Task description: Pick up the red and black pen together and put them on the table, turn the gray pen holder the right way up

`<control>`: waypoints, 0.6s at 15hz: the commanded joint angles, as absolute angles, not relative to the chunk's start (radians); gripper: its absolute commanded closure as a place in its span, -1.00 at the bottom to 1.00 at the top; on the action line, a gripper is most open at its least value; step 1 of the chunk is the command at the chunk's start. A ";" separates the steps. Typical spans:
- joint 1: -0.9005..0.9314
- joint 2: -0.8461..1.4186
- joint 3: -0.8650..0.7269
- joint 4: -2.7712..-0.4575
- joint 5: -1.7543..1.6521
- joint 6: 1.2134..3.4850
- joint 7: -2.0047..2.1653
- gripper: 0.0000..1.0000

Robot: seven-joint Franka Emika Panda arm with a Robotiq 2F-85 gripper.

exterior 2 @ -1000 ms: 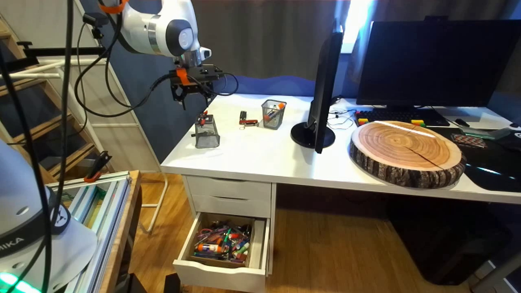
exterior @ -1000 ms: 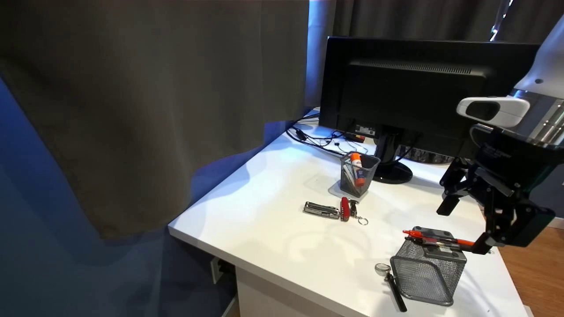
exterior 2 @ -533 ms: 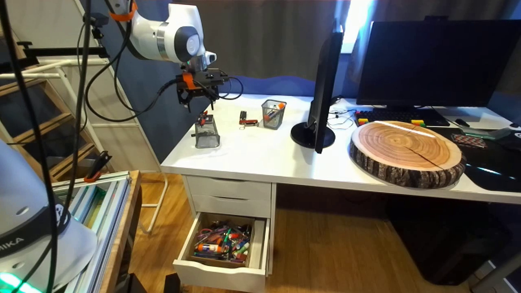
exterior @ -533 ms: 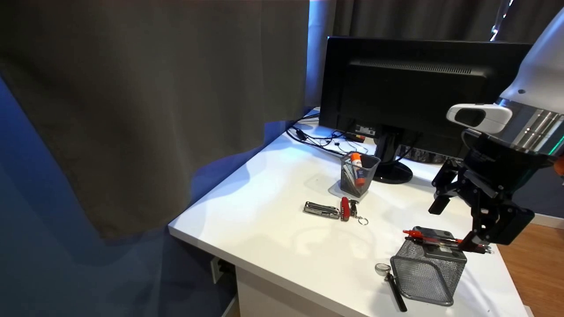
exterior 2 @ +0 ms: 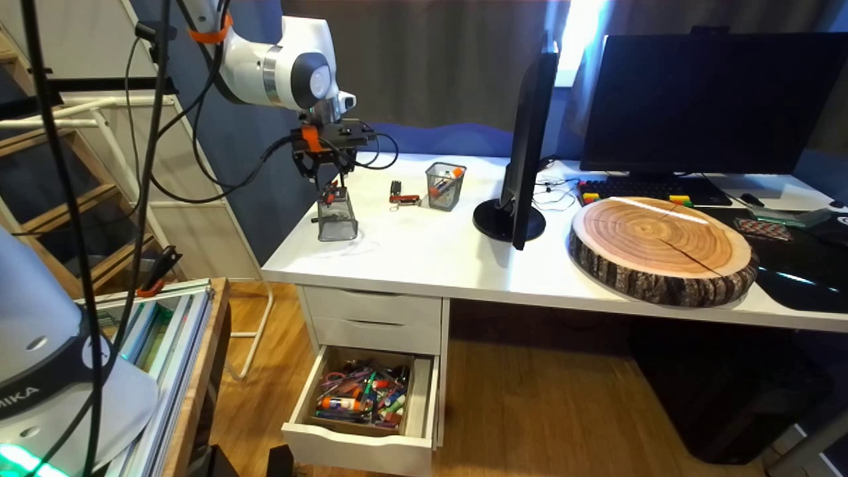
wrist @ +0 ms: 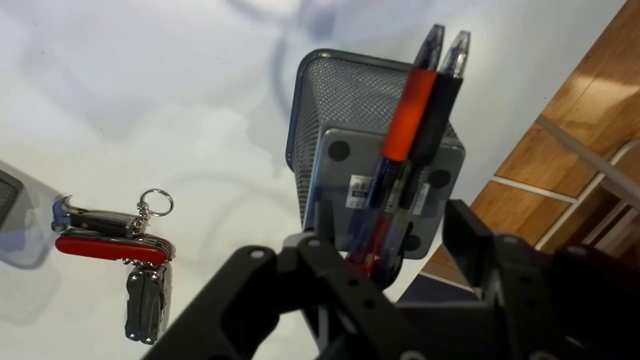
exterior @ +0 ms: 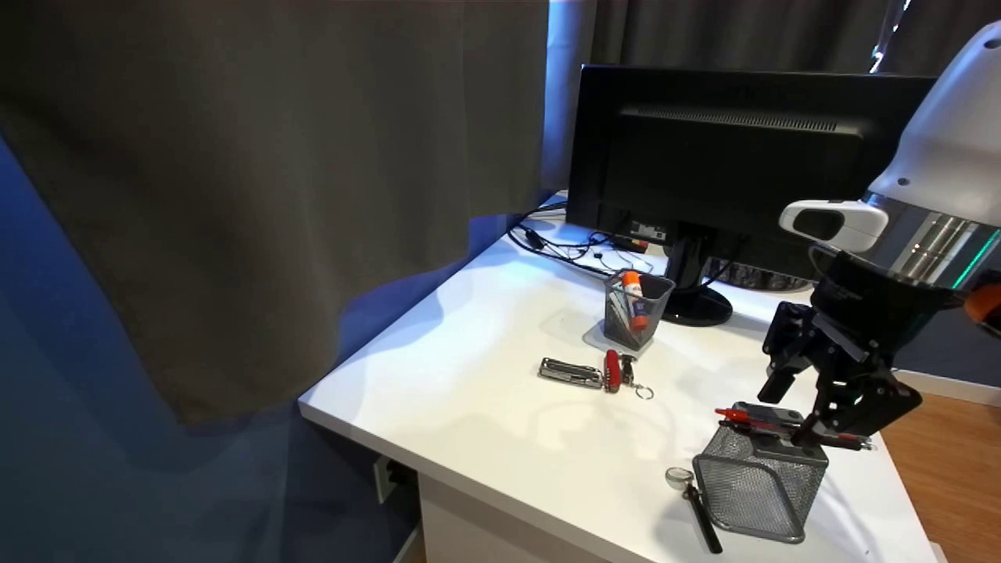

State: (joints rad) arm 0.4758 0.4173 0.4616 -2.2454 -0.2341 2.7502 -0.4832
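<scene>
Atop the upturned holder [wrist: 345,172], the red pen [wrist: 409,115] and black pen [wrist: 437,120] lie side by side; your gripper [wrist: 392,220] stands parted, straddling them, not clamped. Nothing looks done: you have both pens to set on the desk [exterior: 485,414], then the holder to right. The gripper partly hides the pens; contact is unclear.

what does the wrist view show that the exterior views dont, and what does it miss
Wrist view only: dark print on the label of the gray pen holder.
Exterior views only: the black monitor and white arm in both, and, in an exterior view, the open drawer.
Shared: that holder, upside down, the red pen across its base, the open claw, red pocket knife and table.
</scene>
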 commanded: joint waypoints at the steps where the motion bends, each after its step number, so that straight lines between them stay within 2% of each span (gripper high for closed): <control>1: 0.481 0.443 0.456 -2.224 -0.272 2.764 -0.450 -0.20; 2: 0.481 0.444 0.456 -2.224 -0.272 2.764 -0.450 -0.18; 5: 0.479 0.449 0.458 -2.221 -0.272 2.762 -0.453 0.21; 7: 0.480 0.452 0.458 -2.219 -0.273 2.761 -0.454 0.37; 8: 0.479 0.454 0.458 -2.218 -0.272 2.760 -0.455 0.56; 9: 0.479 0.455 0.459 -2.218 -0.272 2.760 -0.455 0.64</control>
